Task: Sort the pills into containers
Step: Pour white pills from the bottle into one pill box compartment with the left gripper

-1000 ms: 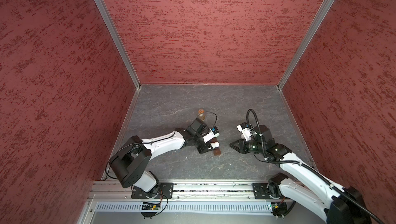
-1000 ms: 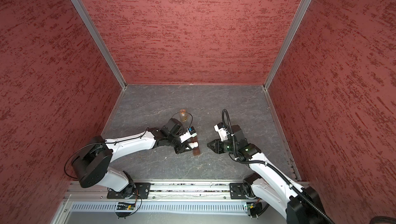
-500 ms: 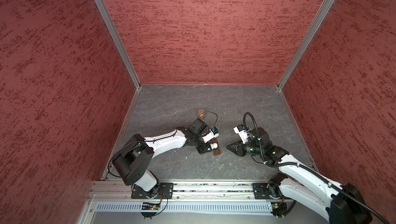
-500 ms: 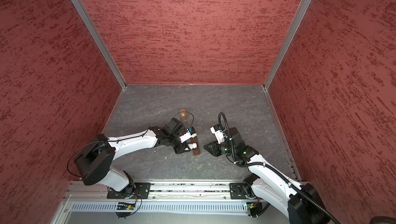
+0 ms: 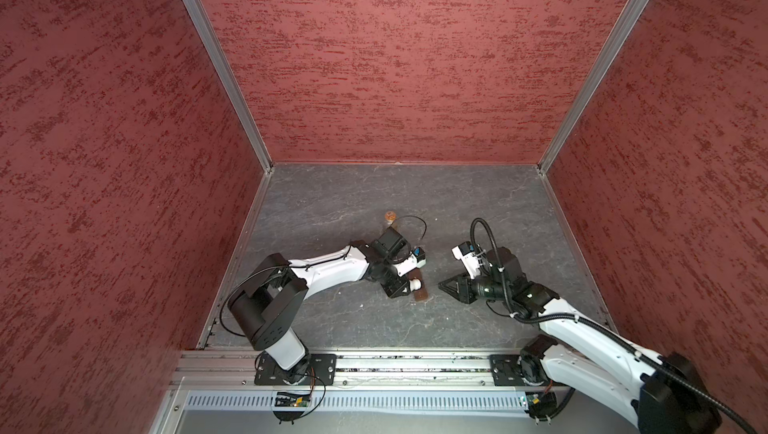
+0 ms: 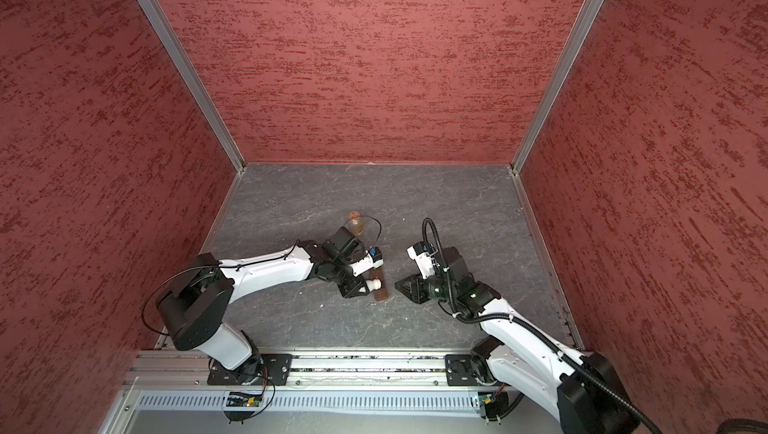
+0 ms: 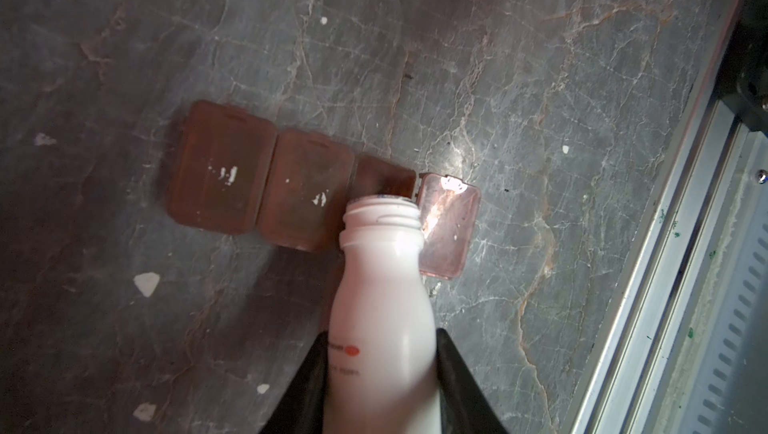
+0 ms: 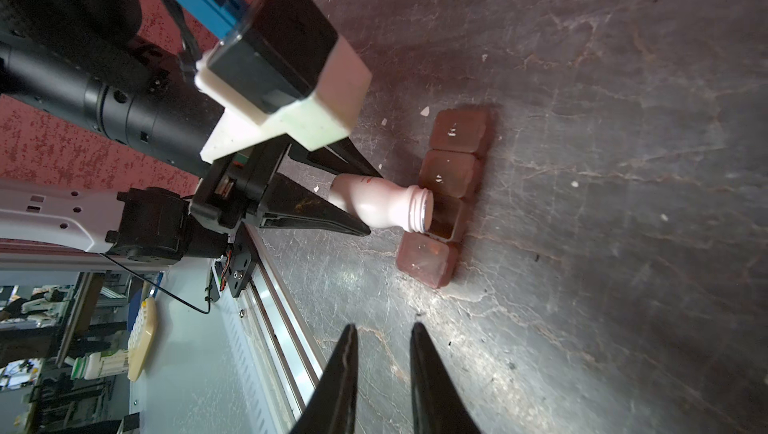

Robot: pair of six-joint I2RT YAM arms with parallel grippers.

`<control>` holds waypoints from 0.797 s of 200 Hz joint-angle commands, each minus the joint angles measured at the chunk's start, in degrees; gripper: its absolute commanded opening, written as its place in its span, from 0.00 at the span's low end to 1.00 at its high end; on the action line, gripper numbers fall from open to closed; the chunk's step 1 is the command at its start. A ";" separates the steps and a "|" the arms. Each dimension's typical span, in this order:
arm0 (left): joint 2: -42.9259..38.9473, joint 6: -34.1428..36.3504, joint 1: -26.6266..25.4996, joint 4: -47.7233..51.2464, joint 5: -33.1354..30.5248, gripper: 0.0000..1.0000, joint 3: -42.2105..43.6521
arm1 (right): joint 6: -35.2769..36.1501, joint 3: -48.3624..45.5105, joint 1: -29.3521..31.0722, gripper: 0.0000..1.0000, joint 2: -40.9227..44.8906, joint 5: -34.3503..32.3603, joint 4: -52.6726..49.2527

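Note:
A white bottle [image 7: 382, 307] without a cap is held tilted, with my left gripper [image 7: 382, 332] shut on its body. Its mouth hangs over the one open cell [image 7: 384, 178] of the brown box of containers [image 7: 220, 166], whose clear lid [image 7: 446, 232] lies folded out. The other cells' lids are shut. In both top views the bottle [image 5: 414, 285] meets the box [image 5: 420, 294] mid-floor. Tiny whitish bits, flat and jagged like chips, lie loose on the floor. My right gripper [image 8: 384, 326] is open and empty, a short way from the box [image 8: 453, 170].
An amber bottle [image 5: 390, 220] stands behind the left arm, also seen in a top view [image 6: 355, 222]. The aluminium rail [image 5: 374, 363] with both arm bases runs along the front edge. Red walls close in the grey floor on three sides.
My right gripper has slid a little to the left, closer to the box. The left gripper and the bottle have hardly moved.

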State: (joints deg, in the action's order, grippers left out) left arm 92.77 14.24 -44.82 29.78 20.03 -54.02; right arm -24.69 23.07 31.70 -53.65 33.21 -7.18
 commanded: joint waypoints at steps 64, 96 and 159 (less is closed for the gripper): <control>0.44 1.76 -1.30 4.05 -3.60 0.00 -3.69 | 1.57 0.00 0.29 0.24 -0.93 -1.22 1.07; 1.43 1.86 -1.86 5.59 -4.64 0.00 -5.10 | 1.75 -0.03 0.30 0.23 -1.20 -0.91 1.05; 3.55 2.37 -2.41 8.66 -5.72 0.00 -7.78 | 2.01 0.00 0.29 0.23 -1.02 -1.22 0.68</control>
State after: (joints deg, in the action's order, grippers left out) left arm 95.66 15.53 -46.96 36.71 14.90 -60.51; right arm -23.99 23.07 31.73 -54.87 32.80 -7.18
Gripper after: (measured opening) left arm 0.367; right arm 0.234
